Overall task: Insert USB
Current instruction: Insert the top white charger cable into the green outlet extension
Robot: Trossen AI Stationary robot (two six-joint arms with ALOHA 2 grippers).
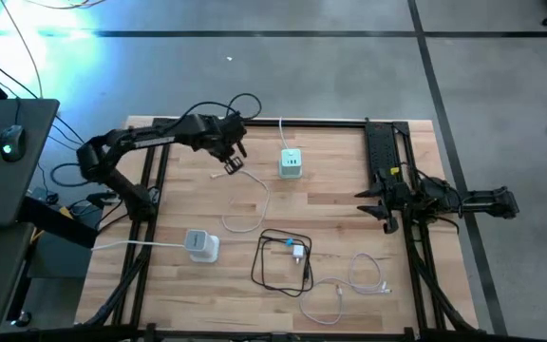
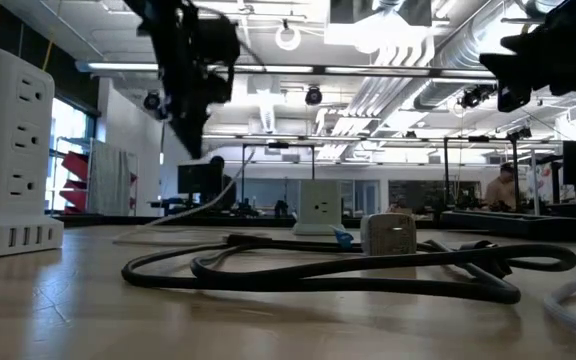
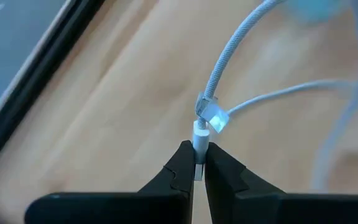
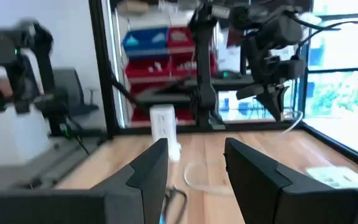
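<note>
L hand (image 3: 196,167) clamped on the white USB plug (image 3: 200,134), raised over the far-left part of the table (image 1: 349,204); I see its white cable (image 1: 254,204) trailing down to the wood. Green-and-white power cube (image 1: 291,163) sits just beside, to the right. R hand (image 4: 194,163) idle at right table edge, fingers apart, nothing in them.

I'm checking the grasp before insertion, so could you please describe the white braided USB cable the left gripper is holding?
The white braided USB cable ends in a small white plug, pinched between the shut fingers of the left gripper. A clear clip sits just behind the plug. The cord trails over the light wooden table, left of the small green-and-white power cube.
</note>
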